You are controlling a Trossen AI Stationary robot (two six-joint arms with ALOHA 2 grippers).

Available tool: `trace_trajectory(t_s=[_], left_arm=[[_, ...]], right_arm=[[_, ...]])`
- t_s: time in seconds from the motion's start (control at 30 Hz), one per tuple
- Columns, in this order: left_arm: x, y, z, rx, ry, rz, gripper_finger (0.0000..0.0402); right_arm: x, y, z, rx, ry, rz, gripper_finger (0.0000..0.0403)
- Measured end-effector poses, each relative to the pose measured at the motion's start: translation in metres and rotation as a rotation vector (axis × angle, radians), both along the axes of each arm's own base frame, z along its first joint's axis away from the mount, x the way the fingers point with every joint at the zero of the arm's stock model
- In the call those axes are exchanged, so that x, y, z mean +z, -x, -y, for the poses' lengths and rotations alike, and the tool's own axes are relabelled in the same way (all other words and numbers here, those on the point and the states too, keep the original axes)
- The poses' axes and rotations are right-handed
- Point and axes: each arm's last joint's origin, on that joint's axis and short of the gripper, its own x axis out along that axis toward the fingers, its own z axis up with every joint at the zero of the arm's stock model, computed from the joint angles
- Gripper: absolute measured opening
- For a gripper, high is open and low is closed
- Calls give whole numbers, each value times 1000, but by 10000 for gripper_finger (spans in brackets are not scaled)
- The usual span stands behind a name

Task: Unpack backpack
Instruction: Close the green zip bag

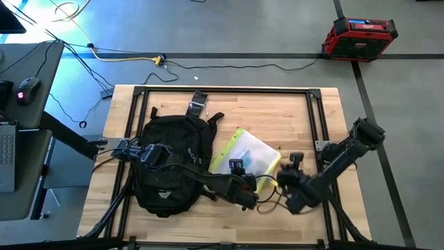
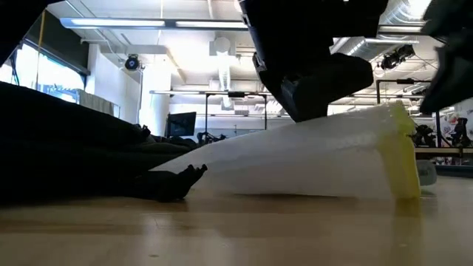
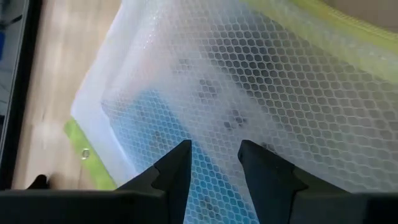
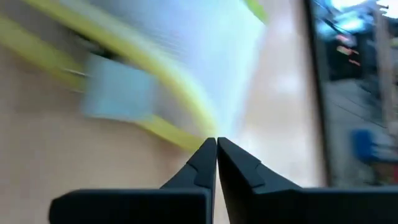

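The black backpack (image 1: pixel 166 163) lies flat on the table's left half and shows as a dark mound in the low view (image 2: pixel 66 148). The translucent mesh pouch (image 1: pixel 251 154) with neon-yellow trim lies right of it, tilted, its yellow end (image 2: pixel 399 148) raised and its other end on the wood. My left arm reaches across the backpack. Its open gripper (image 1: pixel 239 167) hangs over the pouch's mesh face (image 3: pixel 249 74), fingers (image 3: pixel 177 165) close above it. My right gripper (image 1: pixel 277 182) comes from the right and is shut at the pouch's near yellow edge. My left gripper is open right over the pouch's mesh face; I cannot tell whether its fingers touch it. My right gripper (image 4: pixel 216 142) is shut beside the pouch's yellow trim (image 4: pixel 196 118), holding nothing, slanting in from the table's right. That end of the pouch is lifted; the far end rests on the table.
Black frame rails (image 1: pixel 316 118) run along the table's edges. Bare wood lies along the far side (image 1: pixel 263 104) and near the front edge (image 1: pixel 208 222). A red box (image 1: pixel 359 36) and cables (image 1: pixel 125 59) lie on the floor beyond the table, and a desk (image 1: pixel 21 104) stands left.
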Motion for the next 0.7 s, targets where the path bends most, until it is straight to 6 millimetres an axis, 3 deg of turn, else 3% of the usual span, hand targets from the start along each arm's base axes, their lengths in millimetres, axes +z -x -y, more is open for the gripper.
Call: trace_trajectory(t_s=[0.17, 0.4, 0.53, 0.7], left_arm=[[1, 6, 13, -50, -16, -20, 119], [19, 14, 31, -83, -48, 14, 119], [24, 17, 33, -80, -88, 19, 119], [25, 19, 31, -53, -132, 24, 119]], right_arm=[[-6, -11, 31, 27, 66, -258, 20], [-30, -12, 57, 47, -31, -470, 125], [-26, -11, 42, 55, -150, -488, 161], [-18, -10, -5, 191, -393, -413, 158]])
